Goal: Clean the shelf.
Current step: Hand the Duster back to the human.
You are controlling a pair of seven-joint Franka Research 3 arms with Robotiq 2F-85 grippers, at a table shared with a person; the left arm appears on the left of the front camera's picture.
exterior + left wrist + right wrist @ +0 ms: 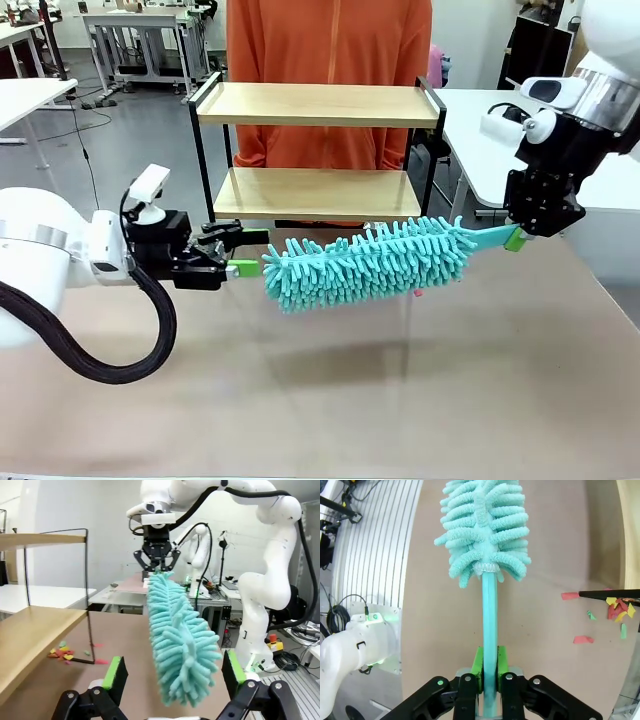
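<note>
Front view: my right gripper [515, 240] is clamped on the handle of a teal duster [365, 265], held level above the table [500, 400] with its fluffy head pointing to nine o'clock. My left gripper [243, 268] moves in spread wide and empty right at the duster's tip. The shelf [315, 105] stands at twelve o'clock beyond the duster, at the table's far edge in front of a person in orange, its boards running parallel to the duster's long axis. My right wrist view shows the green pads [478, 666] pinching the handle, and coloured paper scraps [618, 608] lying at three o'clock by the shelf's foot. I judge the left arm does the sweeping, as the right is handing it the duster, and must carry it away from me toward the boards.
</note>
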